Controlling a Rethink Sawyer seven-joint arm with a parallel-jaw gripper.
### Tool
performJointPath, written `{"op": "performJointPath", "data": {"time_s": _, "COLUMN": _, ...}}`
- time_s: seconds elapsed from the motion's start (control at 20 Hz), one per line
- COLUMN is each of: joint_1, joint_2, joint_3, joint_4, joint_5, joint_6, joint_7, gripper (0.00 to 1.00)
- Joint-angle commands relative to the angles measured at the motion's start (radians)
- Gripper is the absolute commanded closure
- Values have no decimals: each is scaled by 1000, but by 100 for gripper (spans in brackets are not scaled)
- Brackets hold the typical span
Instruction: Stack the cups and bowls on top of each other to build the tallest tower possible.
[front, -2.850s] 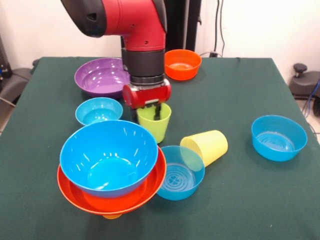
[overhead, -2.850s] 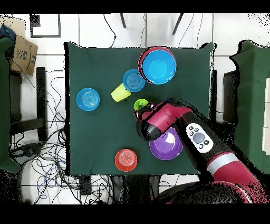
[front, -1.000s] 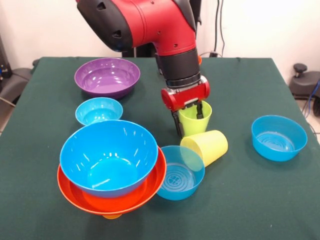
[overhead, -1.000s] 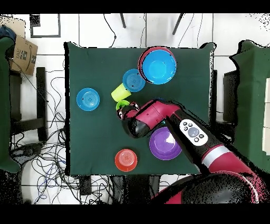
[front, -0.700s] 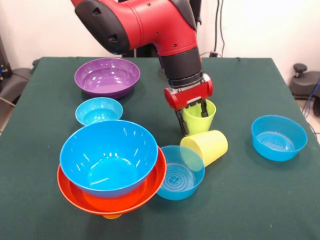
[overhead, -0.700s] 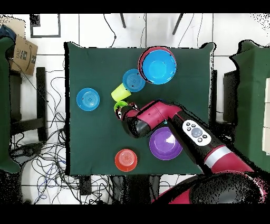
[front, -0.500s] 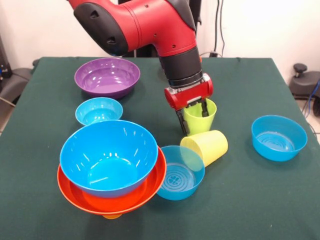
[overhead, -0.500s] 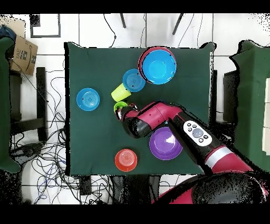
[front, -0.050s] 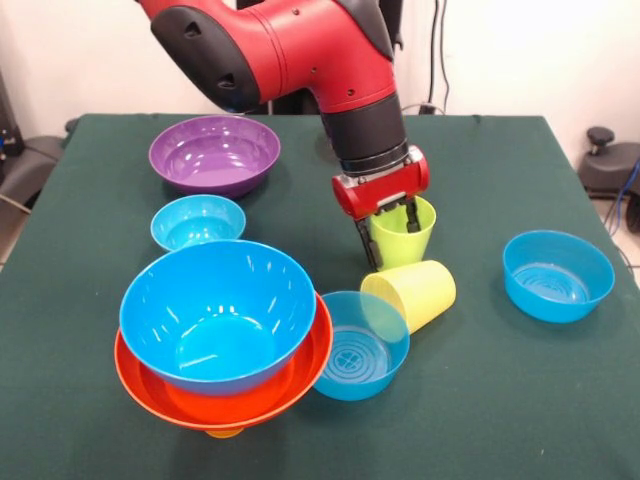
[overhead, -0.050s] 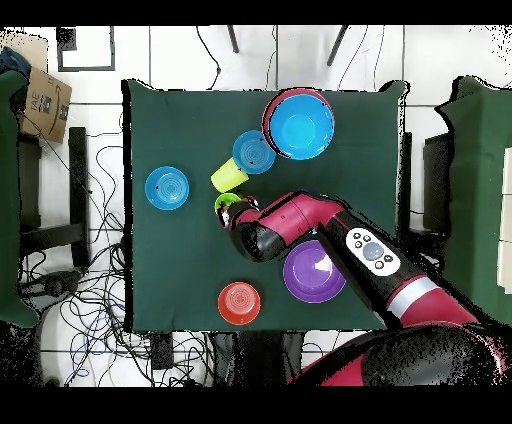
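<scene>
Currently gripper (front, -0.050s: 388, 232) wide open around green cup (front, -0.050s: 403, 233) rim, cup upright mid-table, just behind tipped yellow cup (front, -0.050s: 412, 291); tower (front, -0.050s: 222, 330) near table (front, -0.050s: 500, 400) front-left corner in front view, blue bowl atop orange bowl

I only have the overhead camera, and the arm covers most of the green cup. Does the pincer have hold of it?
Observer: No. From the front, the pincer is wide open around the rim of the green cup, with one finger inside and one outside. The cup is upright.
Operator: The yellow cup next to it, is it standing or tipped over?
Observer: The yellow cup is tipped over. It lies on its side just in front of the green one, with its mouth toward the blue bowl beside it.
</scene>
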Motion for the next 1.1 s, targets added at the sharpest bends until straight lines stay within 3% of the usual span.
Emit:
{"op": "performJointPath", "data": {"time_s": 0.05, "joint_1": 34, "joint_2": 1, "joint_3": 8, "joint_4": 14, "joint_5": -13, "joint_6": 94, "joint_7": -247, "gripper": 0}}
{"op": "performJointPath", "data": {"time_s": 0.6, "joint_1": -41, "joint_2": 0, "joint_3": 53, "joint_4": 6, "joint_5": 63, "joint_6": 210, "joint_7": -403, "gripper": 0}}
{"op": "performJointPath", "data": {"time_s": 1.1, "joint_1": -15, "joint_2": -7, "joint_3": 33, "joint_4": -20, "joint_5": 112, "joint_6": 330, "joint_7": -451, "gripper": 0}}
